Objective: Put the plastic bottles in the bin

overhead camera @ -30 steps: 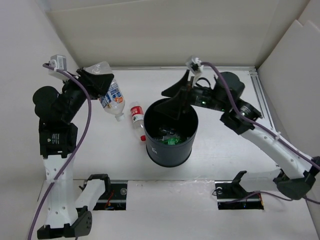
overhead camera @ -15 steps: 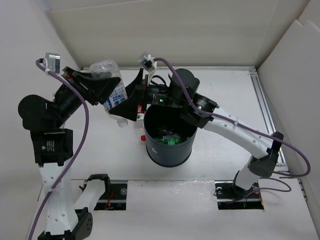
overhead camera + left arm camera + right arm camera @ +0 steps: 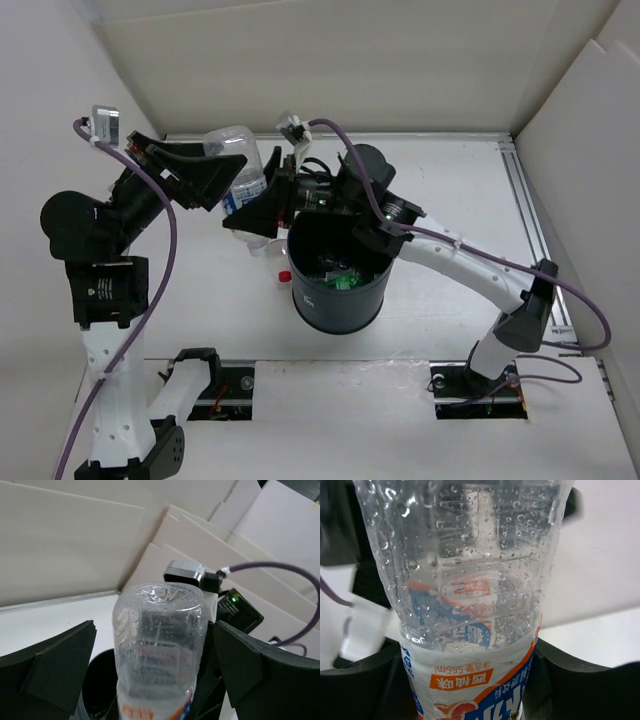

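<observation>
Open left gripper (image 3: 215, 172) surrounds clear bottle (image 3: 243, 160) bottom-up, cap down, just left of bin (image 3: 340, 300). Right gripper (image 3: 262, 208) fingers hold same bottle's lower part. Red-capped bottle (image 3: 283, 274) lies beside bin.

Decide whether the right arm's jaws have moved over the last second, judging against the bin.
Yes. The right gripper has swung from above the bin leftward, past its rim, to the clear bottle it now holds.
</observation>
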`<state>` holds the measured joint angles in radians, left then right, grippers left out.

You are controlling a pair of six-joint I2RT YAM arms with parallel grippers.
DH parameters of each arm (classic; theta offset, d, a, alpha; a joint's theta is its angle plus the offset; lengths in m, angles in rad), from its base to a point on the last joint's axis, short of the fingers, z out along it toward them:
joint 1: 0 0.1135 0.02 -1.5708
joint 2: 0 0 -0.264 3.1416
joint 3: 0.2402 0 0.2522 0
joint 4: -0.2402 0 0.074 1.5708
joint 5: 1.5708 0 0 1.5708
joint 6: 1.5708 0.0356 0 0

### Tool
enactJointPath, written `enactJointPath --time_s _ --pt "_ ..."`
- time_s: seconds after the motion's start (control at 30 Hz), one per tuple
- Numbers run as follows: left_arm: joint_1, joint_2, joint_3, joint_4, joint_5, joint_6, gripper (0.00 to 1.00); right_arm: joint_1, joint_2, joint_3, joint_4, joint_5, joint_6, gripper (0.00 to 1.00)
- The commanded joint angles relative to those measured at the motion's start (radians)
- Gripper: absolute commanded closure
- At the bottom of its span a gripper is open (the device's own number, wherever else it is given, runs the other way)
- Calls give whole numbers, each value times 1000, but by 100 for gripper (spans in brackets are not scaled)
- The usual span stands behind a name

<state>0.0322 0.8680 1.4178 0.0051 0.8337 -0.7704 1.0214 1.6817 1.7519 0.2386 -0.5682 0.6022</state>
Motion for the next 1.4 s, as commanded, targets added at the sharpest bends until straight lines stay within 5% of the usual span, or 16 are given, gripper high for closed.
enactJointPath --time_s 0.0,0.17,0.33,0.43,0.5,0.57,0.97,1.17,1.37 --pt "2 2 50 -43 -131 34 0 -55 -112 -63 -43 106 -114 97" --pt "2 22 41 -207 -402 112 0 -136 -295 -213 -261 344 -272 97" --pt "2 51 -72 -235 -470 132 0 -179 -445 -397 -357 569 -346 91" --pt "2 88 -169 -212 -470 117 0 -211 -485 -480 -367 606 -355 80" --pt "2 127 -229 -182 -470 108 0 -222 -513 -523 -367 620 -355 29" --pt "2 164 -250 -182 -470 108 0 -222 -531 -546 -377 657 -355 2" --pt "2 354 -500 -149 -530 161 0 -213 -732 -558 -541 831 -346 0" --pt "-210 497 -467 -174 -780 157 0 -213 -833 -588 -588 782 -326 0" --pt "-222 614 -441 -111 -789 106 0 -213 -913 -597 -639 772 -317 0"
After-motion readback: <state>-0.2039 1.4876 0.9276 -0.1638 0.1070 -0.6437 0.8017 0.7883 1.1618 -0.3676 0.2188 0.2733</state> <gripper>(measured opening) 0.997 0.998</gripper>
